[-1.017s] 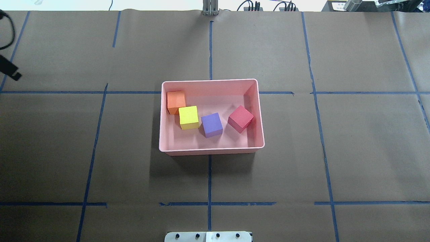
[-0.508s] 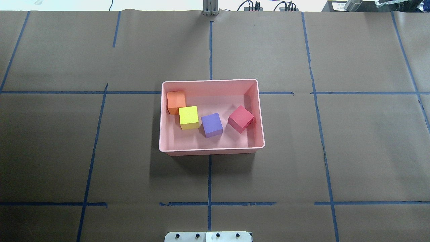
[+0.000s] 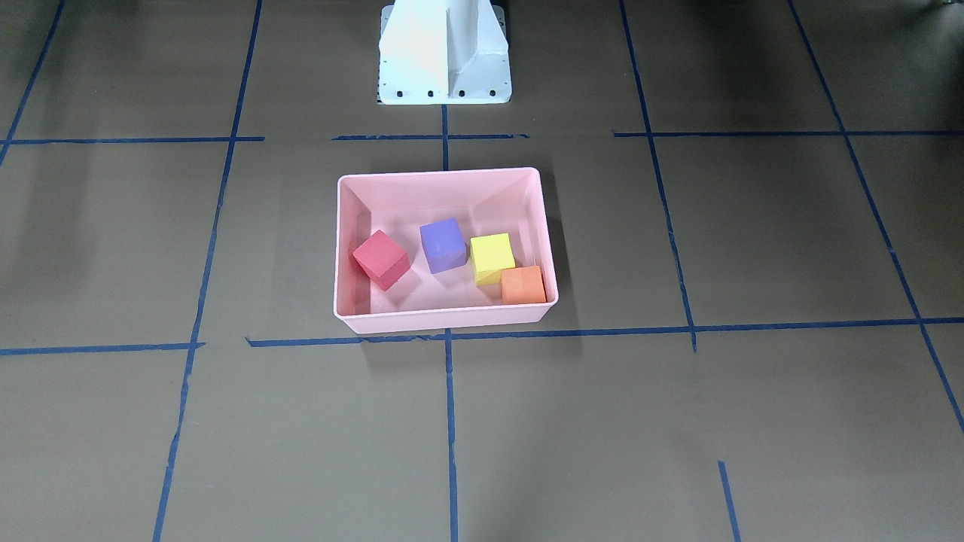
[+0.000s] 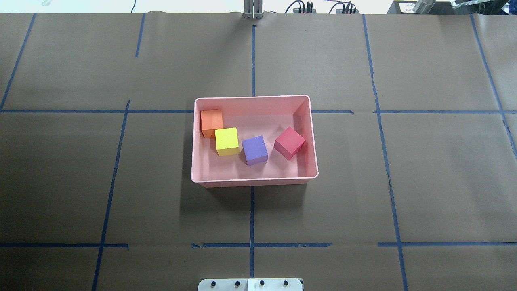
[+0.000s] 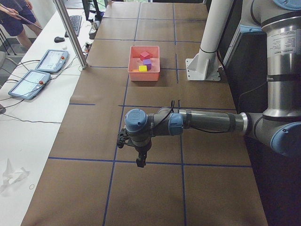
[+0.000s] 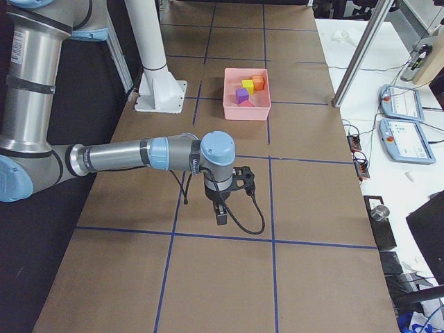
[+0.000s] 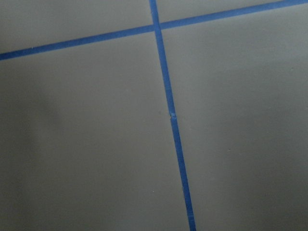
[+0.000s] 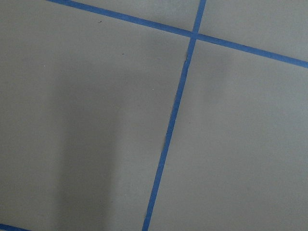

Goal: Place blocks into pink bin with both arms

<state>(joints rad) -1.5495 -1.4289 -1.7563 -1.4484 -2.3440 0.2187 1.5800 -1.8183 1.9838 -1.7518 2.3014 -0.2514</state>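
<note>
The pink bin sits at the middle of the table, also in the front view. Inside it lie the orange block, the yellow block, the purple block and the red block. My left gripper hangs well above bare table far from the bin, seen only in the exterior left view. My right gripper hangs likewise at the other end, seen only in the exterior right view. I cannot tell whether either is open or shut. Both wrist views show only brown paper and blue tape.
The white pedestal base stands behind the bin on the robot's side. Blue tape lines grid the brown paper. A metal post and teach pendants stand on the white bench beyond the far table edge.
A black part of the left arm at the overhead view's left edge one second ago has left that view. The bin and blocks have not moved.
</note>
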